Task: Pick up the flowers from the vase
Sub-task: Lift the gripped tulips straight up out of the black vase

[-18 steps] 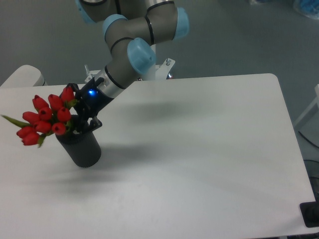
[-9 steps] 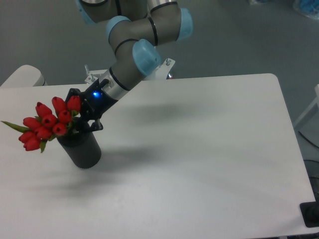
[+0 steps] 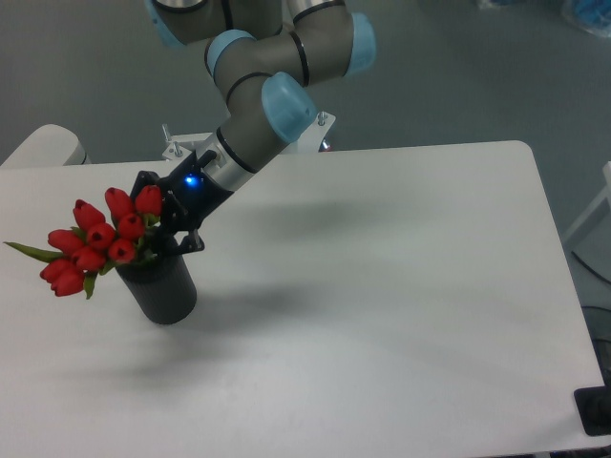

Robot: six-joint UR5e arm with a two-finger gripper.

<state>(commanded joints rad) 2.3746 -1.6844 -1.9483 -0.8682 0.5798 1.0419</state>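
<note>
Red flowers have shifted slightly right vs a sec ago, stems not yet out of the vase near table's left edge. Gripper is clamping the bunch just above the mouth; lift has not begun yet.

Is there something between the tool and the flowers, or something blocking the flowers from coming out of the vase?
Nothing visible does. The tool is already at the flowers, just above the vase mouth. The space above and around the bunch is open; only the vase wall surrounds the stems.
</note>
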